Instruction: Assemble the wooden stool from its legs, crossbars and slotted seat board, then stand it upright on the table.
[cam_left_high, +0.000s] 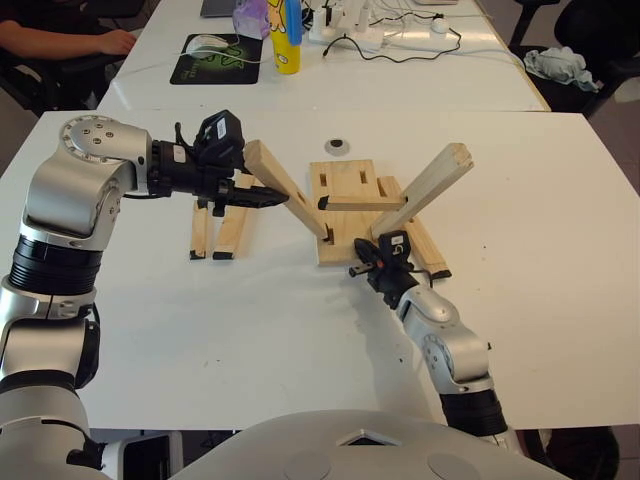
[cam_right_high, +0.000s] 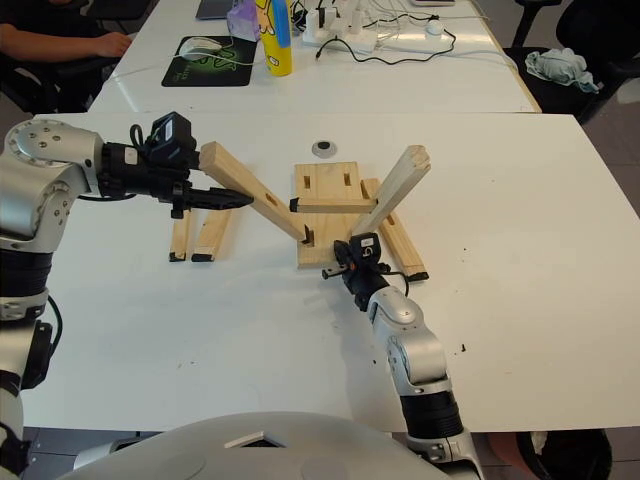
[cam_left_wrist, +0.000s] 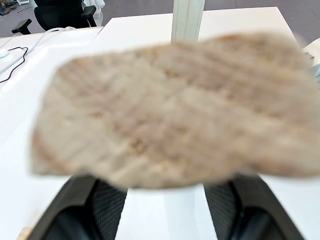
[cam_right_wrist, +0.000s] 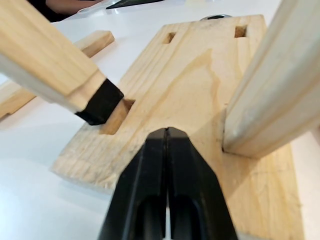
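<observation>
The slotted seat board (cam_left_high: 345, 182) lies flat mid-table. Two wooden legs slant at its near slots, the right one in its slot, the left one still just over its own. The left leg (cam_left_high: 285, 185) leans left, and its blurred top end (cam_left_wrist: 175, 105) is close to the left wrist camera. The right leg (cam_left_high: 435, 185) leans right. A crossbar (cam_left_high: 360, 205) sticks out from the right leg toward the left one, its left end free. My left gripper (cam_left_high: 272, 198) comes in from the left and is shut on the left leg. My right gripper (cam_left_high: 354, 270) is shut on nothing, its tips (cam_right_wrist: 166, 132) at the board's near edge (cam_right_wrist: 185, 85), between the black-tipped left leg foot (cam_right_wrist: 100, 102) and the right leg (cam_right_wrist: 270, 85).
Two spare wooden pieces (cam_left_high: 215, 230) lie left of the board, and more pieces (cam_left_high: 425, 250) lie under the right leg. A small black disc (cam_left_high: 338, 146) sits behind the board. The back table holds a yellow bottle (cam_left_high: 287, 35), a mouse pad (cam_left_high: 215, 60) and cables.
</observation>
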